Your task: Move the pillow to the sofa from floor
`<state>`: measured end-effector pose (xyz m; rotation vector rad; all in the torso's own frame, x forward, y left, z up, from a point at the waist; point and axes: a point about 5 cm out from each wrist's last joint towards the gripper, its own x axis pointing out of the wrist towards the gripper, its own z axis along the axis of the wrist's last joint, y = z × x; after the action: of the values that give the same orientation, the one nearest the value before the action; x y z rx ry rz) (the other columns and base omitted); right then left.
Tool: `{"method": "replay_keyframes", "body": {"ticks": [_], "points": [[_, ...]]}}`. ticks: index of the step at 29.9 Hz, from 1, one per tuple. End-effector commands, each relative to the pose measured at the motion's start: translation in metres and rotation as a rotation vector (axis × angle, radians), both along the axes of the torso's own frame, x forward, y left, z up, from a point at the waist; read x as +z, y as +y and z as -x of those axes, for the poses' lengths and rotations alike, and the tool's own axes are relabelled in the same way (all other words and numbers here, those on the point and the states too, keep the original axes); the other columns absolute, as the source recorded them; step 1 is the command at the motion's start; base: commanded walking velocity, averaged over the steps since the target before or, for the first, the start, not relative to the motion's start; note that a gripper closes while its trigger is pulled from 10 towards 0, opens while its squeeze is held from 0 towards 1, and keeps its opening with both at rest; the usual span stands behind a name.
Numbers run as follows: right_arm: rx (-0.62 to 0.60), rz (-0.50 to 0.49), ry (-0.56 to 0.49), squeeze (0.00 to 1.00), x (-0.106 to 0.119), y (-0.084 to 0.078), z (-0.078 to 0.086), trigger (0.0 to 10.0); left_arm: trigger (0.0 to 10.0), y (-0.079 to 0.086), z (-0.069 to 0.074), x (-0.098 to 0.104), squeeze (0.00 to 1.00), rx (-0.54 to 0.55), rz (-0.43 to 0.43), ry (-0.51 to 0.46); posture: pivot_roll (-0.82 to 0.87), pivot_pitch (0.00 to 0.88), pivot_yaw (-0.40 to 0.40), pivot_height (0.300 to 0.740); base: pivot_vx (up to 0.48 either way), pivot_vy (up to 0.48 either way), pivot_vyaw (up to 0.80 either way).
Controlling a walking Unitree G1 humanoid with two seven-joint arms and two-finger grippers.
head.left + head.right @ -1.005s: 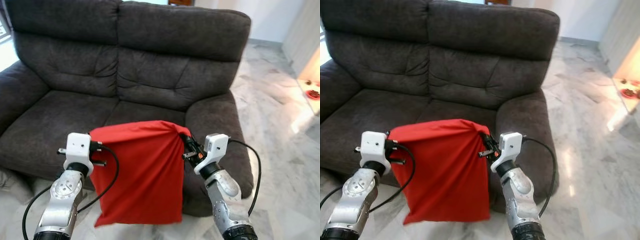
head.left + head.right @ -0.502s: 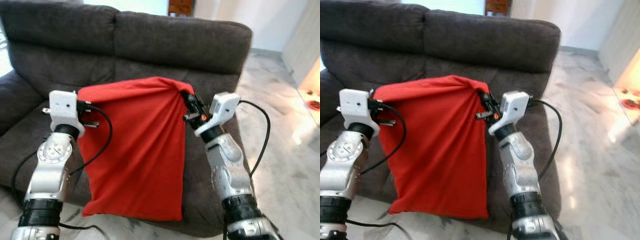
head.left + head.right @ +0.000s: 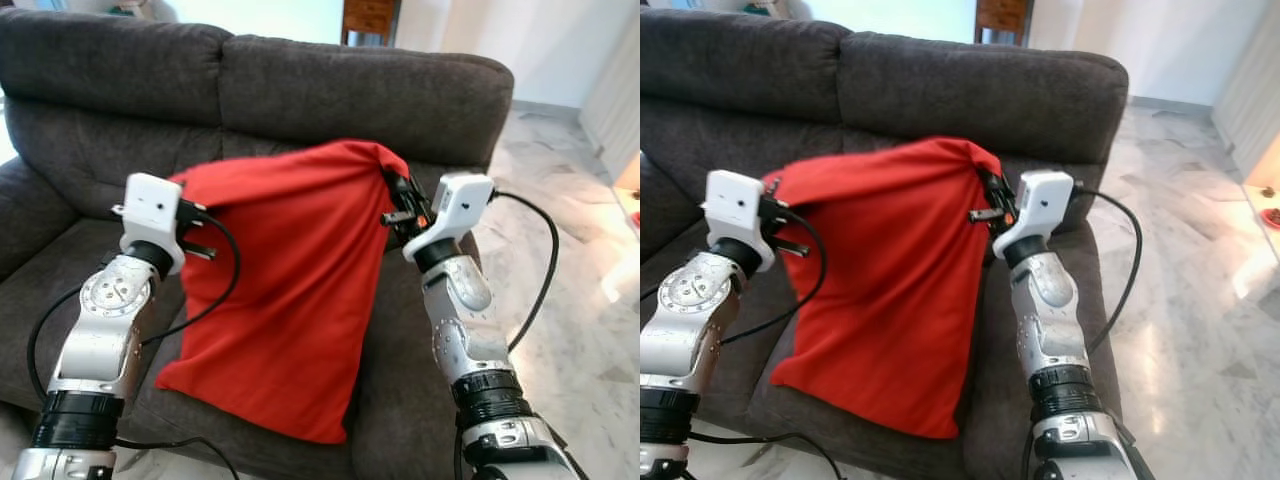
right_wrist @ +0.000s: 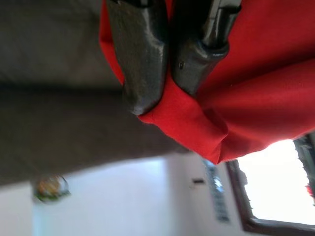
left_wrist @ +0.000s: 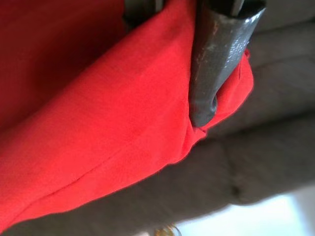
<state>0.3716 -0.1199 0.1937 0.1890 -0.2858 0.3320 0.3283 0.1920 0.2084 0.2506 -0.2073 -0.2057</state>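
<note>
In the left eye view a red pillow hangs across the middle of the frame, held up by its two top corners in front of a dark grey sofa that spans the upper half; its lower edge sags down to the sofa's seat at lower centre. The left gripper, at centre left, is pinched on the pillow's left top corner, and the right gripper, right of centre, is clamped on the bunched right top corner, which sits higher. A pale marble floor runs down the right edge. The right eye view gives the same scene, with the pillow slightly left of centre between both silver arms. In the left wrist view one dark finger at upper right presses into a fold of red cloth, the fabric caught beneath it, grey upholstery behind. In the right wrist view two dark fingers at the top are closed together with a tuft of red cloth squeezed between them, a blurred white wall below.
</note>
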Motion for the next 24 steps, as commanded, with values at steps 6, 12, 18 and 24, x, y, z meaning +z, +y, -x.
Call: {"method": "replay_keyframes", "body": {"ticks": [6,12,18,24], "points": [[-0.011,0.007,0.083,0.0,-0.028,-0.01,0.007,10.0,10.0,0.003,0.012,-0.022,0.0,0.013,0.021,0.084,0.11,0.068,0.003,0.74,0.0,0.0,0.0],[0.009,0.032,0.105,0.0,-0.036,-0.008,0.007,10.0,10.0,0.001,0.016,-0.028,0.0,0.02,0.024,0.111,0.11,0.071,-0.001,0.74,0.0,0.0,0.0],[0.047,0.038,0.087,1.0,-0.036,-0.005,0.01,10.0,10.0,-0.002,0.015,-0.027,1.0,0.019,0.044,0.108,0.11,0.073,-0.001,0.74,0.0,0.0,0.0],[0.075,0.04,0.063,1.0,-0.034,-0.002,0.013,10.0,10.0,-0.005,0.015,-0.027,1.0,0.012,0.048,0.106,0.11,0.073,-0.001,0.74,0.0,0.0,0.0]]}}
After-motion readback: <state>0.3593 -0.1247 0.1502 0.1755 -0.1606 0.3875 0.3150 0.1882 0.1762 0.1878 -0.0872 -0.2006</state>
